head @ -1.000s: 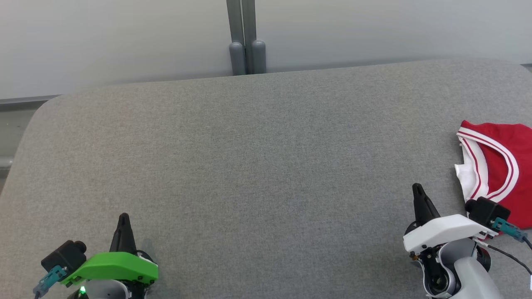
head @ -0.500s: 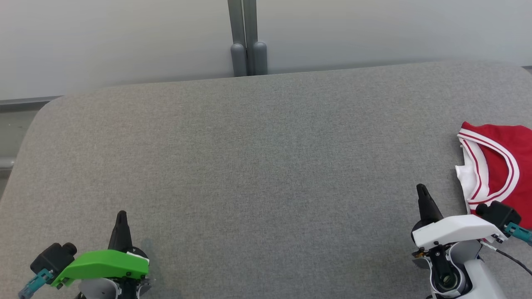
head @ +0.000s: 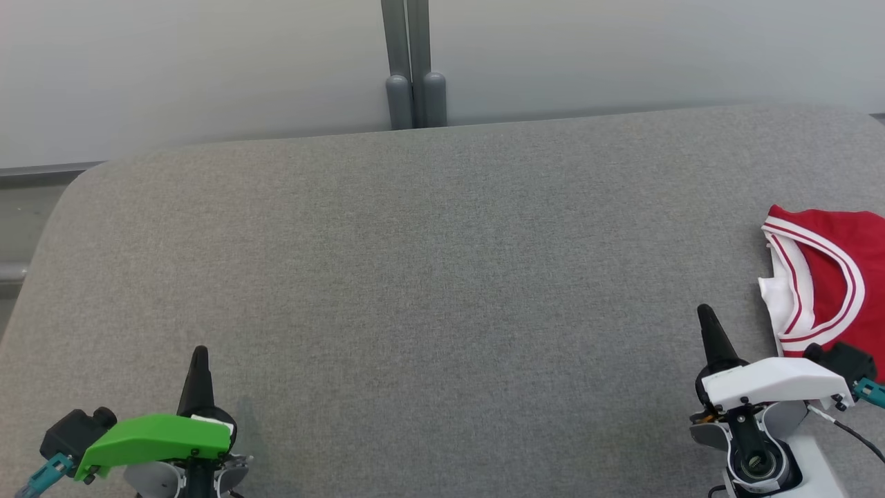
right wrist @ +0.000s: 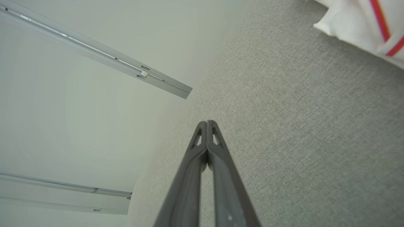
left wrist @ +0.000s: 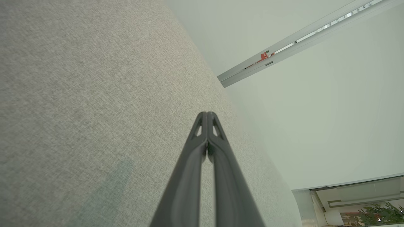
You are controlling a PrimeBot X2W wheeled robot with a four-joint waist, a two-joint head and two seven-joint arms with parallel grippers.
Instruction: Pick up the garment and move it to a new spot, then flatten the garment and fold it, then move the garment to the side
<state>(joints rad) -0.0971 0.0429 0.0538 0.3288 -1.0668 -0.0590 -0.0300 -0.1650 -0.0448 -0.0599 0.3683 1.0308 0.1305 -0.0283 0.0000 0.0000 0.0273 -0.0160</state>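
Head view. Grey fabric-covered bench (head: pixel 429 263) takes up most of the frame, with a pale wall and a grey post (head: pixel 413 69) behind it.
- Red sleeveless garment with white-and-red striped trim (head: pixel 830 277) lies at the right edge, mid-height, partly cut off by the frame. It looks compact and rests flat on the bench, with nothing touching it.
- Left gripper (head: pixel 199 366), under a green cover, sits at the lower left with its fingers pressed together, empty and well apart from the garment.
- Right gripper (head: pixel 711 335), under a white cover, sits at the lower right, also closed and empty. It is near the garment's lower left corner but clear of it.

Left wrist view. The left gripper (left wrist: pixel 207 126) has its two dark fingers meeting at the tips with nothing between them. Bare bench cloth is on the left, wall on the right.

Right wrist view. The right gripper (right wrist: pixel 206 129) is likewise pinched closed on nothing. White garment hem (right wrist: pixel 356 28) shows in the upper right corner.

Judgement: both arms sit low and idle because the garment already lies off to the side. The folds themselves cannot be checked.
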